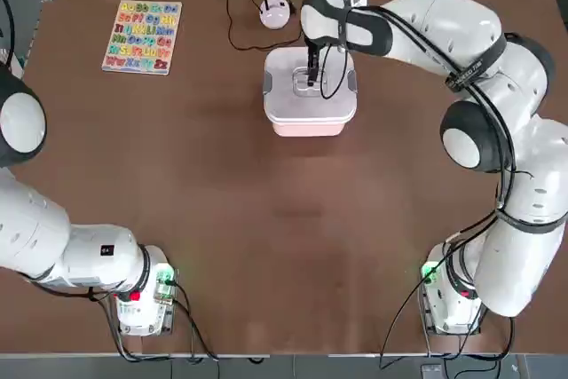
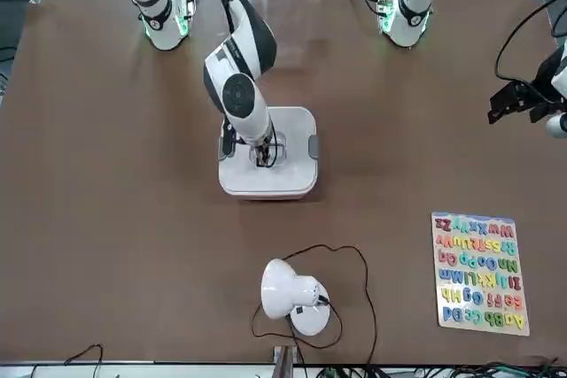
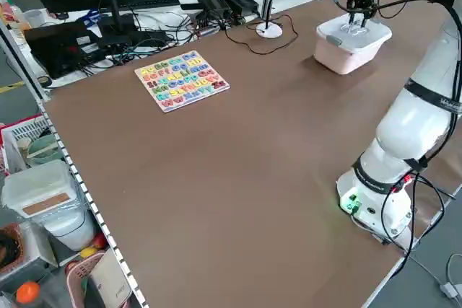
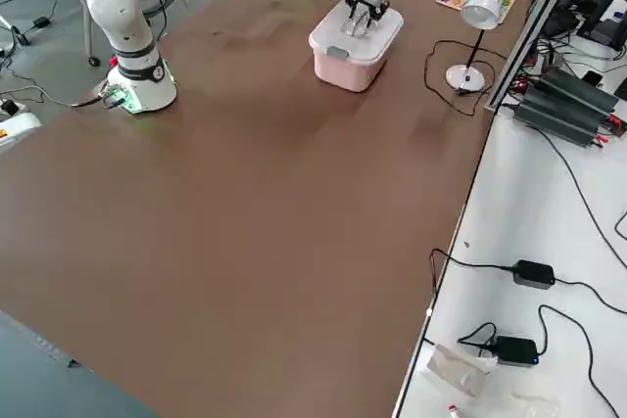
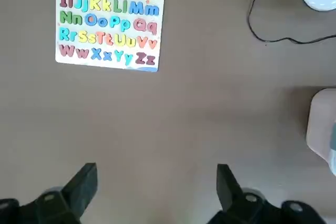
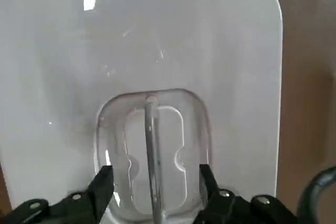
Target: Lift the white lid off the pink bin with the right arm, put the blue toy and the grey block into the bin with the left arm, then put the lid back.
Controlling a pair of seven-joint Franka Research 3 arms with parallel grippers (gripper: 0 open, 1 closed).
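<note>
The white lid [image 1: 311, 86] is sitting on the pink bin [image 1: 309, 127], which is out toward the far side of the surface [image 1: 266, 219], roughly in the middle. The right arm [image 1: 461, 68] is stretched way out over it, elbow bent high, wrist tipped so the right hand [image 6: 152, 182] points straight down at the lid's recessed handle [image 6: 152, 150]. In the right wrist view the two fingers [image 6: 102, 184] stand spread either side of the thin handle bar, not pinching it, so the hand is open and holding nothing.

The left arm [image 1: 53, 237] is folded back on its own side, and the left hand [image 5: 155, 187] hangs wide open over bare surface with nothing between its fingers.

Room-wise: the bin has plenty of open brown surface on the robot's side and to both sides. Behind it, near the far edge, there's a small white lamp [image 2: 288, 294] with a black cable [image 2: 354, 272] looping near the bin, and an alphabet puzzle board [image 1: 142, 36] sits well off toward the far left corner
</note>
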